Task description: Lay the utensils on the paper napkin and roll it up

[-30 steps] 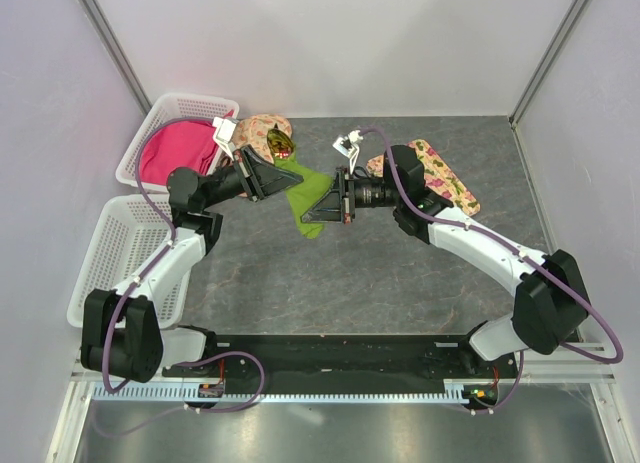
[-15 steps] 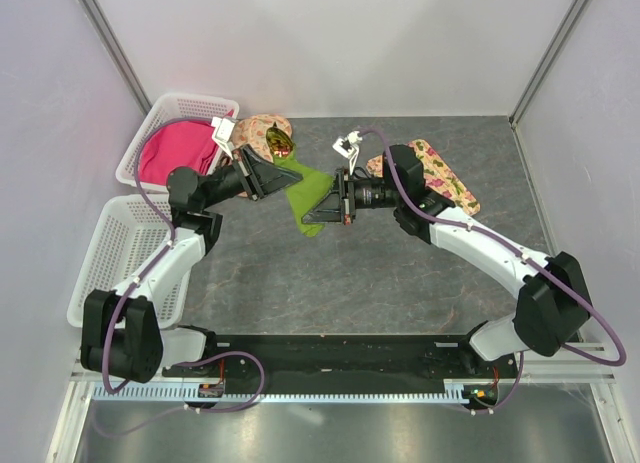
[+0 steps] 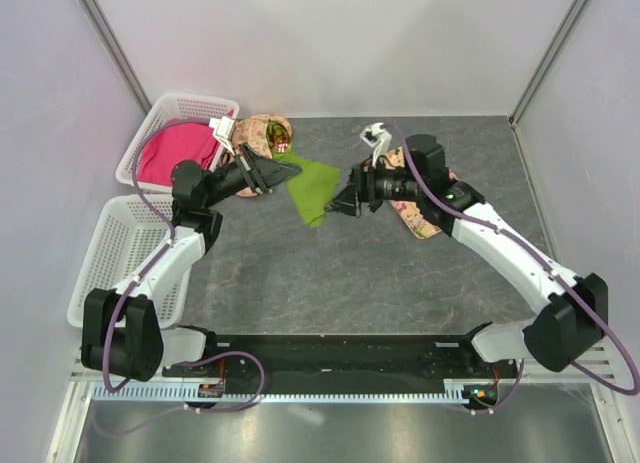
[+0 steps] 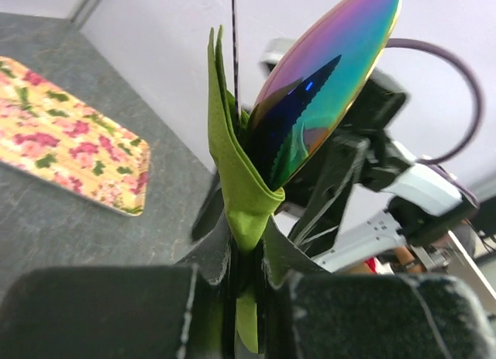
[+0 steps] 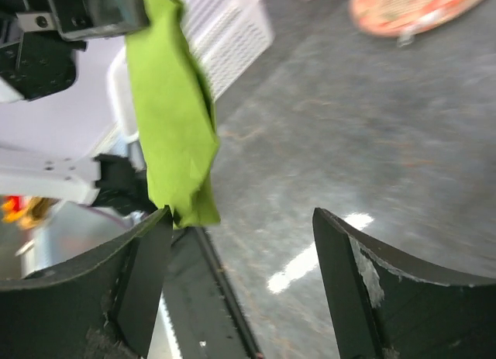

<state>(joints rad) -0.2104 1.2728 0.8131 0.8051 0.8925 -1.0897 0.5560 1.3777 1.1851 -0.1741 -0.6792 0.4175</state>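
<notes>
The left gripper (image 4: pixel 245 260) is clamped on the folded lime-green paper napkin (image 4: pixel 236 181), whose pinched edge runs down between its 2 black fingers (image 4: pixel 108 312). Tucked in the napkin's fold are the shiny rainbow-tinted oval end of a utensil (image 4: pixel 329 80) and a thin dark stick (image 4: pixel 234 49), both rising above the jaws. From above, the napkin is held over the grey table (image 3: pixel 400 283), reaching from the left gripper toward the right gripper (image 3: pixel 343 203). The right gripper's jaws stand wide apart with nothing between them. In its wrist view the napkin's lower corner hangs just beside 1 fingertip (image 5: pixel 159 227); whether they touch I cannot tell.
</notes>
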